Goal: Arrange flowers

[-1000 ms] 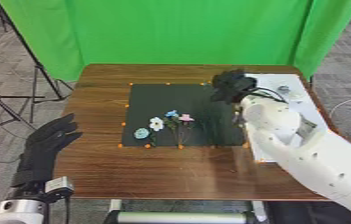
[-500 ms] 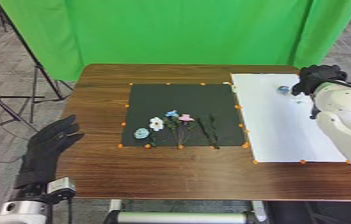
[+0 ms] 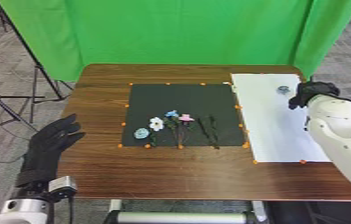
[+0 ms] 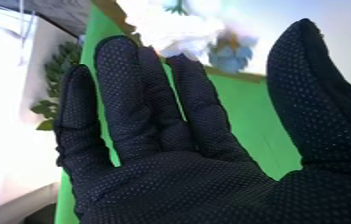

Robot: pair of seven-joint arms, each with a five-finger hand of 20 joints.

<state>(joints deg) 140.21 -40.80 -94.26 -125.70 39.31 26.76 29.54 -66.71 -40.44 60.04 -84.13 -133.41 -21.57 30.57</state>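
In the head view my right hand (image 3: 314,93) is over the right edge of the white sheet (image 3: 278,125), just right of a small blue flower (image 3: 283,90). My left hand (image 3: 51,141) stays beside the table's left edge, fingers relaxed and empty. On the black mat (image 3: 176,97) lie a light-blue flower (image 3: 141,133), a white flower (image 3: 156,124), a small blue one (image 3: 171,114) and a pink one (image 3: 186,118), with green stems (image 3: 209,131) to their right. In the right wrist view my right hand (image 4: 180,185) has straight fingers and thumb, near a white blossom (image 4: 176,32) and a blurred blue flower (image 4: 230,52).
Orange markers line the edges of mat and sheet on the brown table (image 3: 163,175). A green curtain (image 3: 189,30) hangs behind the table, and a black tripod (image 3: 16,95) stands left of it.
My right hand has moved from the mat's upper right corner across to the sheet's right edge, and lately slightly left and down. My left hand has hardly moved.
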